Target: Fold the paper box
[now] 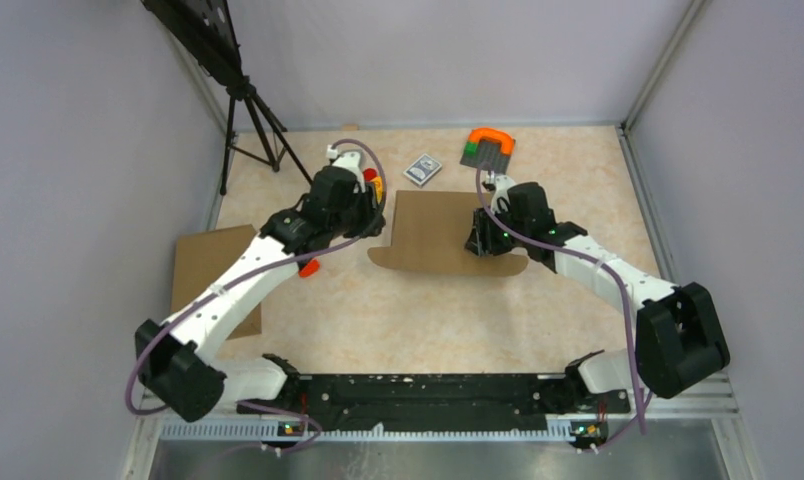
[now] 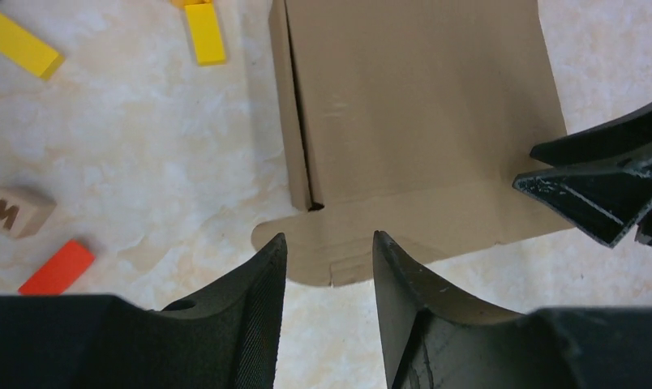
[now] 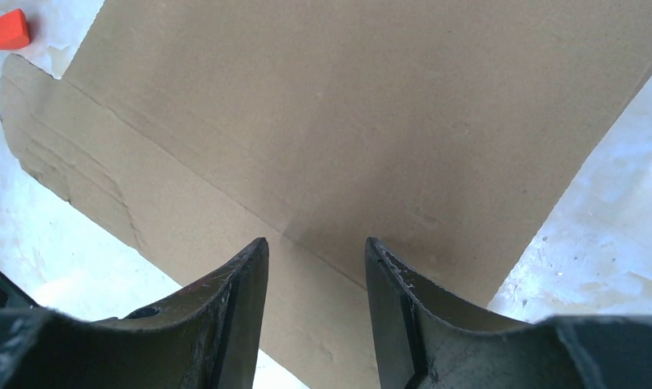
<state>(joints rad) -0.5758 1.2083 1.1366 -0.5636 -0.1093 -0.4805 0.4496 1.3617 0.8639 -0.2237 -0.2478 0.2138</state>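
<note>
Left gripper (image 2: pixel 329 243), jaws parted and empty, hovers over the near-left corner of the paper box (image 2: pixel 420 121). Right gripper (image 3: pixel 316 243), likewise parted and holding nothing, hangs over the sheet's right half. The paper box lies mid-tabletop (image 1: pixel 378 320) as a mostly flat sheet: one narrow strip on its left edge seems creased up and the rounded near flap lies flat, so nearly all the folding appears left to do.

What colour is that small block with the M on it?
The letter block is pale wood-tan with a dark M; the left wrist view shows it best.
</note>
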